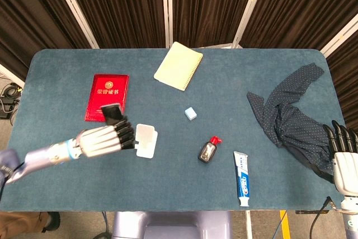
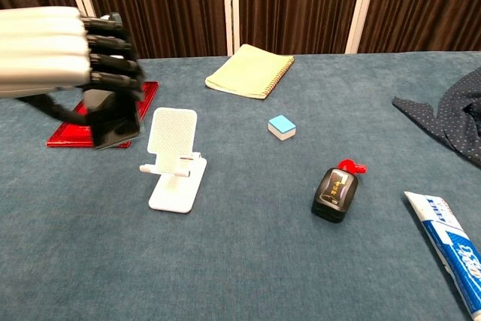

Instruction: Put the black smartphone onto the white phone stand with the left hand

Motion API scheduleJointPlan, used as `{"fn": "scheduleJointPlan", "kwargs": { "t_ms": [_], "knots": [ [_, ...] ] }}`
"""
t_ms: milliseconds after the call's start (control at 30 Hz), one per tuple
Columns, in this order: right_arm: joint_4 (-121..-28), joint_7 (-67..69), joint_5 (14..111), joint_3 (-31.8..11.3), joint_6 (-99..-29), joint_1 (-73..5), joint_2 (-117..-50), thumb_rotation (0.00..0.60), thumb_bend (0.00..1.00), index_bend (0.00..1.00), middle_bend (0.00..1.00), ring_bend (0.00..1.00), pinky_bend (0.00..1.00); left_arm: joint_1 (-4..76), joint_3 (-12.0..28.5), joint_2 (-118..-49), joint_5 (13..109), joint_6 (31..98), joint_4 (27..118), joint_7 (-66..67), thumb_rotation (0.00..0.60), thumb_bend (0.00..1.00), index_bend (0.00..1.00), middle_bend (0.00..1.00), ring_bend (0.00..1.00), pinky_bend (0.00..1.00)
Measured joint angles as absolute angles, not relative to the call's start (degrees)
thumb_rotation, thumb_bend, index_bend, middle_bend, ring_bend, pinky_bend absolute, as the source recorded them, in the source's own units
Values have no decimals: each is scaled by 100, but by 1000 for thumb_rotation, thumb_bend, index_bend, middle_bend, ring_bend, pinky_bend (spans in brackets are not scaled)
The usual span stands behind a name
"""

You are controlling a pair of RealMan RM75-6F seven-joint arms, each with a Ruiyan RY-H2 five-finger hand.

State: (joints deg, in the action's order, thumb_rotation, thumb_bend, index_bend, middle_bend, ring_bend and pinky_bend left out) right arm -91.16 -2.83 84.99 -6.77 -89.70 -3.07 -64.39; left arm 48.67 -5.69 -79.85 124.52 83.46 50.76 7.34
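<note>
Head view had the left hand raised above the blue-carpeted table, fingers wrapped round the black slab smartphone, which stuck up past the fingertips over the lower edge of the red hardcover booklet. Phone was off the table, just left of the white plastic phone stand, not touching it. Chest view: same hand big at upper left, phone gripped roughly upright w/ its lower end hanging beside the stand's perforated back plate. Stand sat on the table w/ nothing on its ledge.

Right hand sat at the table's right edge near the bottom corner, fingers straight and apart, holding nothing; not seen in chest view. It lay next to the dark dotted cloth.

Elsewhere on the table: pale yellow spiral notebook at the far side, small light-blue eraser block near centre, small black bottle w/ red cap lying to the right of the stand, white-and-blue toothpaste tube near the front edge.
</note>
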Motion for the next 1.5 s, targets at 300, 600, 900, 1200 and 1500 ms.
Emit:
{"fn": "scheduleJointPlan", "kwargs": {
  "t_ms": [300,600,900,1200,1500],
  "knots": [
    [-9062,-299,8294,-742,-8844,-336,-6445,600,0,0,0,0,0,5556,-715,-8054,12718,7703,4836,981,600,0,627,464,458,390],
    [-9011,-247,8215,-768,-8773,-358,-6443,600,0,0,0,0,0,5956,-826,-8087,12848,7361,5050,1276,600,0,611,447,457,357],
    [-8992,-104,8169,-798,-8793,-334,-6395,600,0,0,0,0,0,6162,-917,-8215,12763,6998,5325,1503,600,0,611,446,457,356],
    [-8983,-27,8162,-804,-8805,-317,-6364,600,0,0,0,0,0,6241,-1017,-8263,12672,6843,5437,1627,600,0,607,445,456,356],
    [-8990,-30,8160,-807,-8805,-317,-6358,600,0,0,0,0,0,6221,-1092,-8365,12589,6853,5396,1643,600,0,553,395,404,330]
  ]
}}
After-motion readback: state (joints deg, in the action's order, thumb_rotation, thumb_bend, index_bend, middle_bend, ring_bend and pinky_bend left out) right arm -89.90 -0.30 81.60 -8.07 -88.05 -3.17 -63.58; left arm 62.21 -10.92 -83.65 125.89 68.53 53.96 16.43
